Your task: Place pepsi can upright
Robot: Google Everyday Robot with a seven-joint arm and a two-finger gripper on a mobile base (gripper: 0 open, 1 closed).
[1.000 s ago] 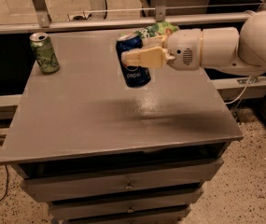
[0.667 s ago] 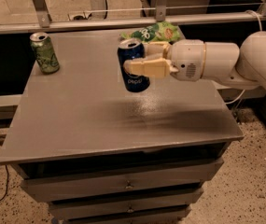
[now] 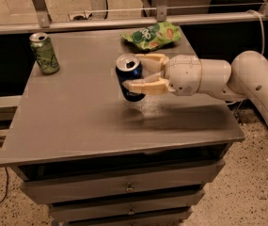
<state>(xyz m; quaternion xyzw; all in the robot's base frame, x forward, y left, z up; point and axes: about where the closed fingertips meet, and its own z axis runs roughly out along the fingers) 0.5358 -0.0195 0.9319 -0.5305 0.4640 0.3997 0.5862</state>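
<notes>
The pepsi can [image 3: 130, 77], dark blue with a silver open top, is nearly upright in the middle of the grey table [image 3: 77, 121], its base at or just above the tabletop. My gripper [image 3: 140, 72] reaches in from the right on a white arm and is shut on the can, one beige finger [image 3: 145, 85] in front of it and the other behind it near the rim.
A green can [image 3: 44, 53] stands upright at the table's back left corner. A green chip bag [image 3: 151, 35] lies at the back right, just behind my gripper. Drawers sit below the tabletop. A metal rail runs behind the table.
The can has gone from tilted to nearly upright and has come lower toward the tabletop. My gripper has kept hold of it throughout.
</notes>
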